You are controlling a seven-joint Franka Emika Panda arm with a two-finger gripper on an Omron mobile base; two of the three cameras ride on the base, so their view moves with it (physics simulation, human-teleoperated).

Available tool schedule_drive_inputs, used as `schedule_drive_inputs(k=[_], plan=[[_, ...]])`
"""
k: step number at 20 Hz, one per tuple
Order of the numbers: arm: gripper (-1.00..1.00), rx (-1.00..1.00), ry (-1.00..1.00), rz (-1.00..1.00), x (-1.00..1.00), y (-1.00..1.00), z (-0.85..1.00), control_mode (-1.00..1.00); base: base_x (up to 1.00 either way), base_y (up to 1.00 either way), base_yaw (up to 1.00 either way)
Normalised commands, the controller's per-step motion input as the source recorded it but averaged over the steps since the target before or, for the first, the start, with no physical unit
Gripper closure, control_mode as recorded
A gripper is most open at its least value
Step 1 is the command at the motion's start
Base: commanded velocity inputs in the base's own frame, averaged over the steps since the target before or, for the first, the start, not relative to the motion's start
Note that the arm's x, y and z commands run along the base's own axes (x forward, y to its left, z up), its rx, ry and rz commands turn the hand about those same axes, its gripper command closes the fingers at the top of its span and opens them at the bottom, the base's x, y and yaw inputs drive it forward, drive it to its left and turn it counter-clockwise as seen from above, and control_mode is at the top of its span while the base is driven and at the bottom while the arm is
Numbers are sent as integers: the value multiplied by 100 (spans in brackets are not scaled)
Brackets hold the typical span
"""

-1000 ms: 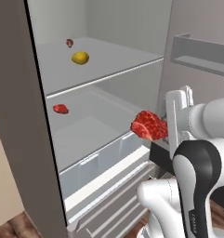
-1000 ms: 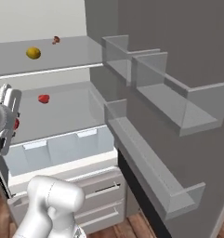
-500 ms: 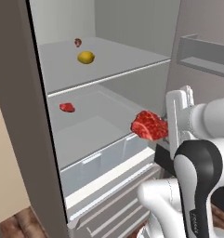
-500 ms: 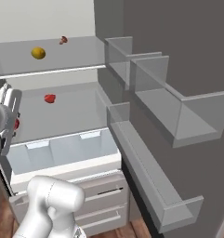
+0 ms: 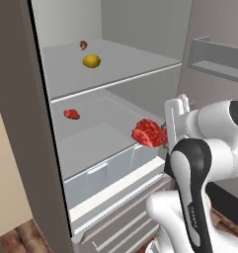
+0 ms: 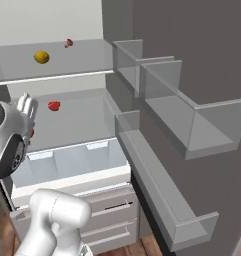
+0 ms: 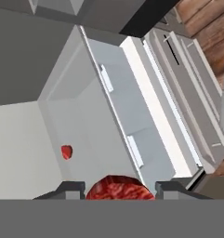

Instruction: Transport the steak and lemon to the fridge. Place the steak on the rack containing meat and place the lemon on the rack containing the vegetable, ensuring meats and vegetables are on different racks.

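My gripper (image 5: 154,136) is shut on the steak (image 5: 148,133), a flat bright red slab, and holds it in front of the open fridge (image 5: 21,128) at the level of the lower shelf (image 5: 93,143). In the hand view the steak (image 7: 119,189) sits between the two fingertips (image 7: 70,188). The yellow lemon (image 5: 91,61) lies on the upper rack (image 5: 130,64) beside the tiny brownish-red vegetable (image 5: 83,45). The small red meat lump (image 5: 71,114) rests on the lower shelf, far left; the hand view shows the meat (image 7: 66,151) ahead of the steak. From the right base, the lemon (image 6: 41,57), vegetable (image 6: 68,43) and meat (image 6: 54,105) are visible.
Clear bins (image 5: 110,170) and drawers (image 6: 107,210) sit under the lower shelf. The open door at the right carries several ledges (image 6: 172,125) that jut toward the arm. The fridge's side wall (image 5: 46,163) stands close on the left.
The whole picture has shifted slightly, so the camera has moved a little. The steak is still in the gripper but has moved left, in toward the lower shelf.
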Motion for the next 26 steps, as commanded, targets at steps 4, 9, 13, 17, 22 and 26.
schedule_drive_inputs(k=[4, 9, 13, 17, 22, 26], plan=[[100, 7, 0, 1, 91, 9, -54, -100, 0, 0, 0], [100, 12, 1, 0, 94, 10, -40, -100, 0, 0, 0], [100, 9, 4, 0, 90, 35, -38, -100, 0, 0, 0], [100, 4, 10, 0, 85, 47, -32, -100, 0, 0, 0], [100, 8, 27, 0, 64, 16, -33, -100, 0, 0, 0], [100, 7, 14, 0, 44, 0, -47, -100, 0, 0, 0]])
